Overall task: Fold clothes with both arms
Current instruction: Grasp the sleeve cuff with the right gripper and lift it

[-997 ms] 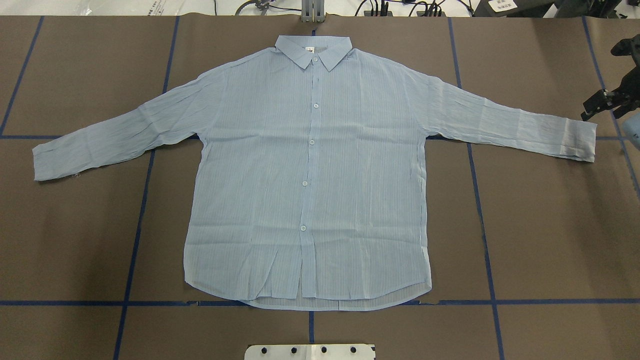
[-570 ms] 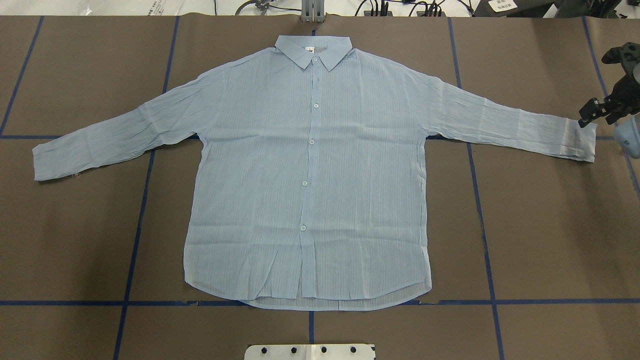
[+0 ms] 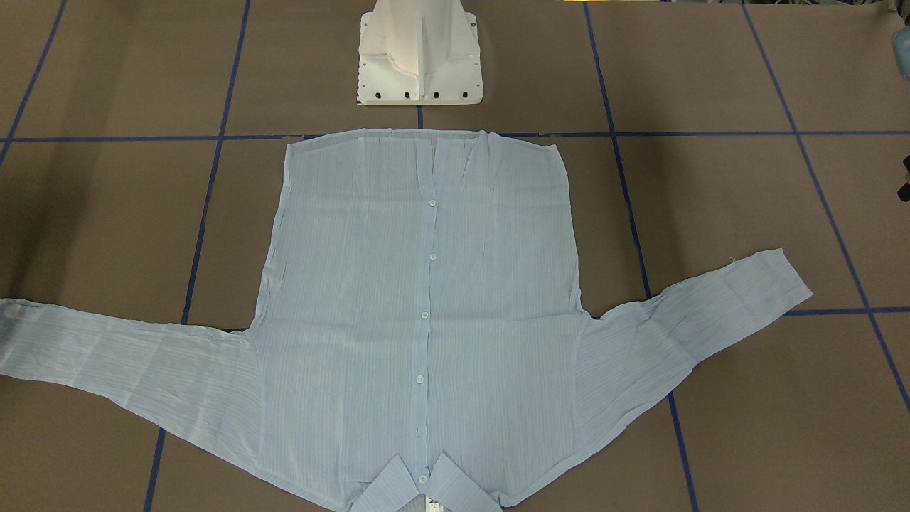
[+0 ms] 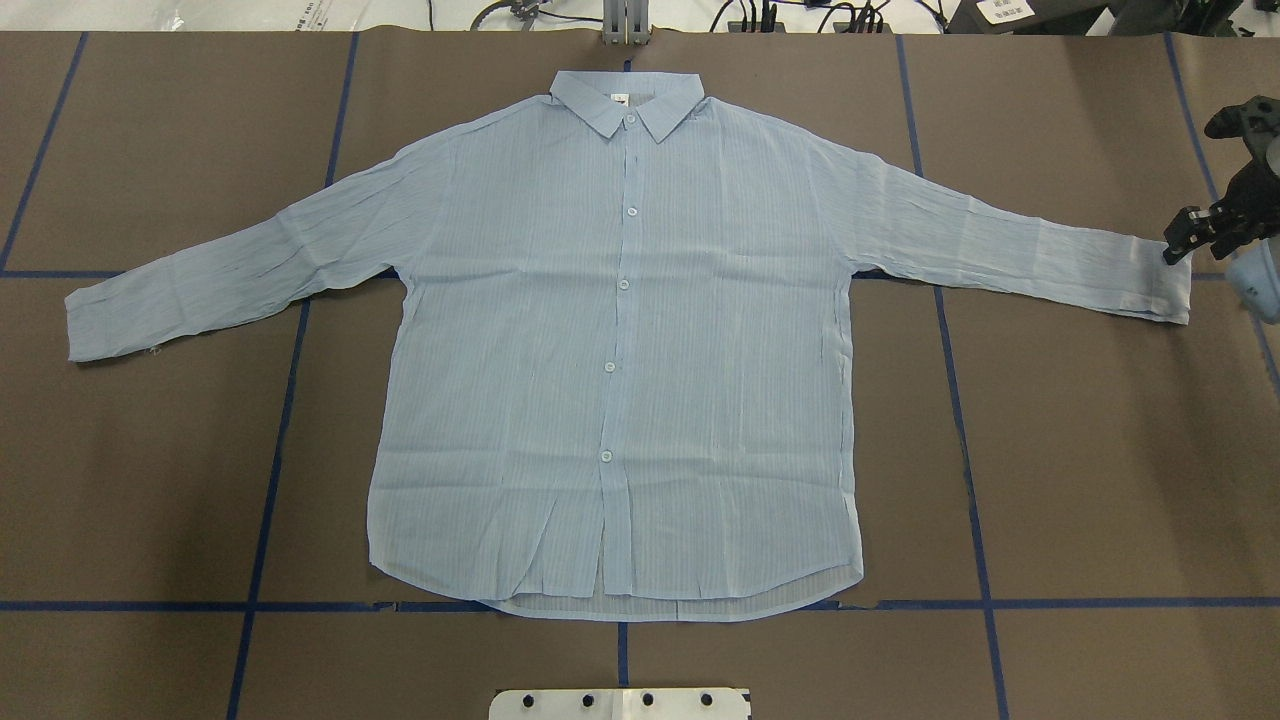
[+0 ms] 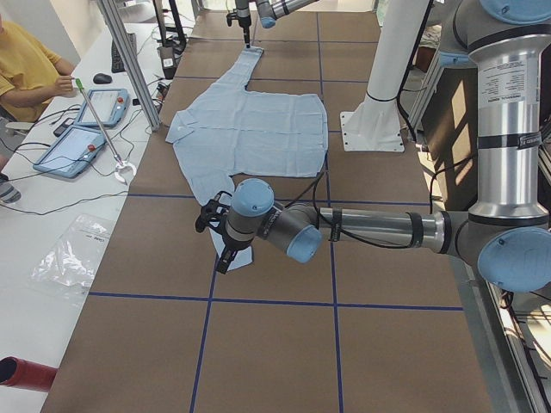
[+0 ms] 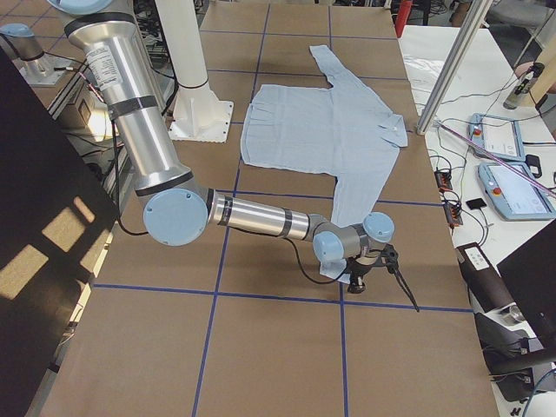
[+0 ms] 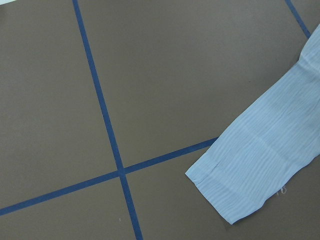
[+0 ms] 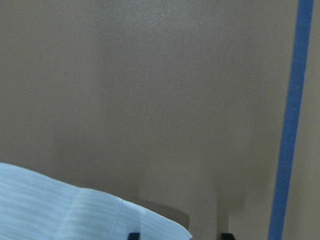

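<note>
- Shirt (image 4: 620,350) lies flat and buttoned, front up, straight out from the pedestal base (image 4: 620,703). The hem is nearest the base, the collar (image 4: 628,100) farthest, and the sleeves are spread to either side of it.
- The fabric looks thin, light and limp, with fine wrinkles all over. I expect no stiffness: it should drape from any pinch point and drag or bunch if pulled along the table mat (image 4: 1080,450).
- Not fragile and probably not slippery. The likely failure is the pinch catching one layer only, or missing the edge.
- Best holds, in my judgement: the cuffs first, since the doubled hem is the thickest edge, then the shoulder seam and hem corners for the body folds.
- Right gripper (image 4: 1182,240) is at the right cuff (image 4: 1165,285), far out to the base's right. Its jaws are apart, the tips straddle the cuff corner in the wrist view, and it holds nothing yet.
- Left gripper (image 5: 225,258) is out beyond the left cuff (image 7: 225,195), to the base's left. It appears clearly only in the side view, with its jaws wide open.
</note>
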You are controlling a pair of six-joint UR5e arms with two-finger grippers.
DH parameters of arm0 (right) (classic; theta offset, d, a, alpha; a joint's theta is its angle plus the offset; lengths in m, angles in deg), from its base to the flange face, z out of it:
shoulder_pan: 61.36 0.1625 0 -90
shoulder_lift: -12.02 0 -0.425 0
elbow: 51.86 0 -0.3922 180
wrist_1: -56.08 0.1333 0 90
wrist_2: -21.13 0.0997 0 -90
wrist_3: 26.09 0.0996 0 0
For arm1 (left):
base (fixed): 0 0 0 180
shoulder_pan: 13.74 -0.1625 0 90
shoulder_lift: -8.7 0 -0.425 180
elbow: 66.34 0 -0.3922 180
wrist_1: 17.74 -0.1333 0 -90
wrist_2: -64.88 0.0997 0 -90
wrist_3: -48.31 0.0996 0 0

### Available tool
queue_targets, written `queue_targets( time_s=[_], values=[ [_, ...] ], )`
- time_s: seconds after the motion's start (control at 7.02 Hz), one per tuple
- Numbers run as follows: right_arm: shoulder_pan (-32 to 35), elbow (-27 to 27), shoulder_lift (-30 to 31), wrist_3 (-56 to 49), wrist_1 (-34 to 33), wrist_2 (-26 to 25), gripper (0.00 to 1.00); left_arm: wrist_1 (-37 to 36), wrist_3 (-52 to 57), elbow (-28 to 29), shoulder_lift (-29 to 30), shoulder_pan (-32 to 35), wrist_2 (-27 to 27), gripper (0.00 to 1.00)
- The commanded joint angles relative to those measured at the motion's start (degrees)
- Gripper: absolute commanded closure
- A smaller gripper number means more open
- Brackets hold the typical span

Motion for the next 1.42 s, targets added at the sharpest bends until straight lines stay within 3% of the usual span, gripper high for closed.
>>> queue_targets(
  time_s=[0.0,0.57,1.0,1.28],
  values=[
    [-0.2,0.6,-0.1,0.0,-0.1,0.0,0.96,0.0,0.0,0.0,0.1,0.0,0.0,0.0],
    [0.1,-1.4,0.1,0.2,0.0,3.0,1.0,0.0,0.0,0.0,0.1,0.0,0.0,0.0],
    [0.2,-14.0,2.3,5.8,-0.4,6.6,1.0,0.0,0.0,-0.4,0.1,0.0,-0.1,0.0],
    [-6.3,-24.2,2.3,21.3,0.0,8.2,1.0,0.0,0.0,-0.4,0.2,0.0,-0.1,0.0]
  ],
)
